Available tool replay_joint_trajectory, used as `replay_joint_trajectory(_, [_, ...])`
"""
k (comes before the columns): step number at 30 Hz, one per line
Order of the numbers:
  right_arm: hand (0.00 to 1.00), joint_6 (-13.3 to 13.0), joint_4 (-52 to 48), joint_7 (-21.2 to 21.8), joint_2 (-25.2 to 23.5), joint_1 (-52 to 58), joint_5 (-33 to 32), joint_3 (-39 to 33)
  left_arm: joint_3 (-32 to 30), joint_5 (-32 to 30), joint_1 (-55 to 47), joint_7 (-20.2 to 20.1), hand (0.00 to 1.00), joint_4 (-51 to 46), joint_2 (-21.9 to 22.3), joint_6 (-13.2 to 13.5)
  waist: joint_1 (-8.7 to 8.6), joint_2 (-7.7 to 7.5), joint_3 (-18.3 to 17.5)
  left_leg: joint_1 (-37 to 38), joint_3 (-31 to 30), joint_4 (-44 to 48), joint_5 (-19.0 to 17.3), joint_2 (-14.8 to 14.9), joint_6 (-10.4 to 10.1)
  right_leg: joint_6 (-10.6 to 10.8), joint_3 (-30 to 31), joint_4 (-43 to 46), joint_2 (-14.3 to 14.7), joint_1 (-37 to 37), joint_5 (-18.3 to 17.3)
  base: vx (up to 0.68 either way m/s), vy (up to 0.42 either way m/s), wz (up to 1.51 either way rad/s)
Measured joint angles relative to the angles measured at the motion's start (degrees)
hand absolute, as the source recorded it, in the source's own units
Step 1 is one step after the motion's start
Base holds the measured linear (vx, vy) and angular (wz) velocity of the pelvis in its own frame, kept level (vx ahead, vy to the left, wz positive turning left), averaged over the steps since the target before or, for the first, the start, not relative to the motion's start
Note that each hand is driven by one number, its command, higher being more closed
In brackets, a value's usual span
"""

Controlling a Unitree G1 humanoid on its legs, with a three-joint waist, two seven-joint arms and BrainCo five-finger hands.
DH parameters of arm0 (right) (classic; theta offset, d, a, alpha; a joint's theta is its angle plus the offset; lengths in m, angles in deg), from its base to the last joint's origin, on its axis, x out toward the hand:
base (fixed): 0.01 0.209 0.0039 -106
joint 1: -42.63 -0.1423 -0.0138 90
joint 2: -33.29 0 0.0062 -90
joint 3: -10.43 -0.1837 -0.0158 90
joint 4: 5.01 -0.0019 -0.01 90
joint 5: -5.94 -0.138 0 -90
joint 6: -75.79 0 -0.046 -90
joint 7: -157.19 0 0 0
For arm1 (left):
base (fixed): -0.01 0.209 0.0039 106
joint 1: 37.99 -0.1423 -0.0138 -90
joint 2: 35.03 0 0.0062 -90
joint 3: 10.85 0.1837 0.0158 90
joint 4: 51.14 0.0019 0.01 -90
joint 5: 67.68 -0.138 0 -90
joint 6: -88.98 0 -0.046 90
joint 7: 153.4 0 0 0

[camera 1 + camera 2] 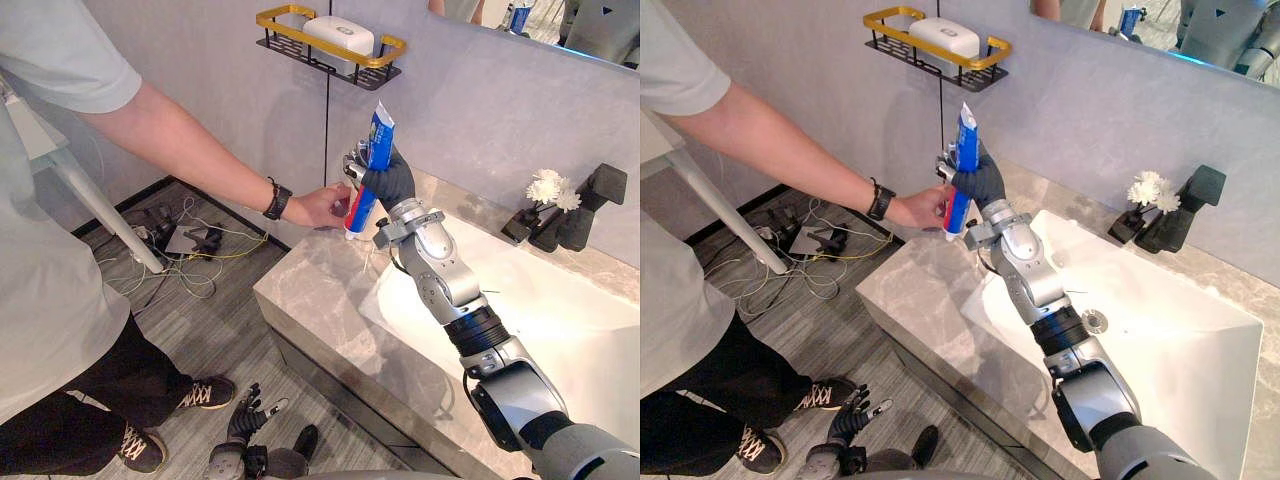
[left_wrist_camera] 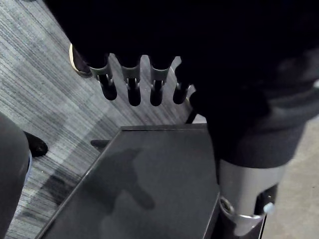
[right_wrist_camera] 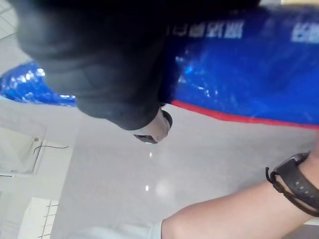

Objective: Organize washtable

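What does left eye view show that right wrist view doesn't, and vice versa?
Left eye view: the setting. A gold-rimmed shelf on the wall holding a white box, white flowers, a black faucet, the sink, and the left robot hand hanging open near the floor.
Right wrist view: the toothpaste tube from very close, with its red stripe.
Both: the right robot hand curled round the toothpaste tube, and the person's arm with a black watch.
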Motion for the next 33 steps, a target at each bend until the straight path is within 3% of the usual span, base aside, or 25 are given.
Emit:
replay_joint_trajectory(22, [1.0, -1.0, -8.4, -0.4, 0.5, 0.5, -0.3, -1.9, 0.0, 0.0, 0.1, 0.0, 0.0, 0.3, 0.0, 0.0, -0.11, 0.37, 0.3, 1.0, 0.5, -0.4, -0.5, 0.6, -0.2, -0.2, 0.4, 0.1, 0.1, 1.2, -0.1, -0.02, -0.006, -0.01])
replay_joint_trajectory(33, [1.0, -1.5, -8.9, -3.7, 6.1, -3.4, 1.1, -6.3, 0.0, 0.0, 0.6, 0.0, 0.0, 1.2, -0.1, 0.1, -0.13, 0.37, 0.3, 1.0, 0.5, -0.3, -0.2, 0.6, 0.0, -0.2, 0.4, -0.1, 0.2, 1.2, -0.1, 0.0, -0.001, 0.0])
